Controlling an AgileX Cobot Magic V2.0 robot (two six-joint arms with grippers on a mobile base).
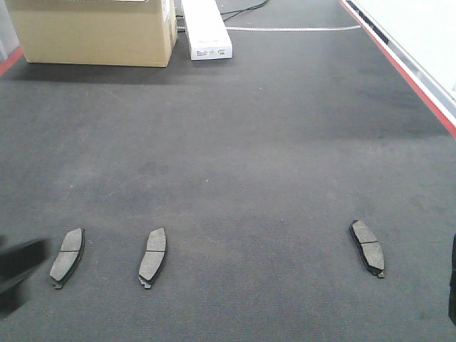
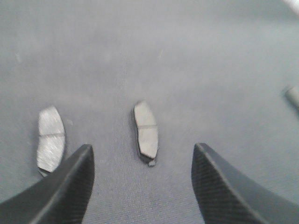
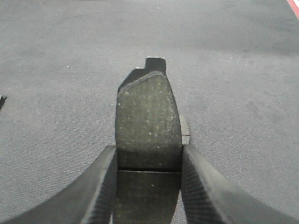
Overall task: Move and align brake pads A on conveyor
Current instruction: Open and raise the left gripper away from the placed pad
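Observation:
Three brake pads A lie on the dark conveyor belt [image 1: 235, 142] in a near row: one at far left [image 1: 68, 256], one next to it [image 1: 152, 256], one at right [image 1: 368, 247]. My left gripper [image 2: 142, 149] hangs open above the belt, with the second pad [image 2: 146, 130] just beyond its gap and the leftmost pad [image 2: 50, 140] off to the left. It shows as a dark blur [image 1: 14, 274] in the front view. My right gripper [image 3: 148, 149] is shut on another brake pad [image 3: 148, 112], clamped by its long edges, grooved face up, well above the belt.
A cardboard box [image 1: 92, 32] and a long white box [image 1: 206, 28] stand at the belt's far end. A red edge stripe [image 1: 399, 64] runs along the right side, with a white surface beyond. A dark tab [image 3: 2, 100] pokes in at the right wrist view's left edge.

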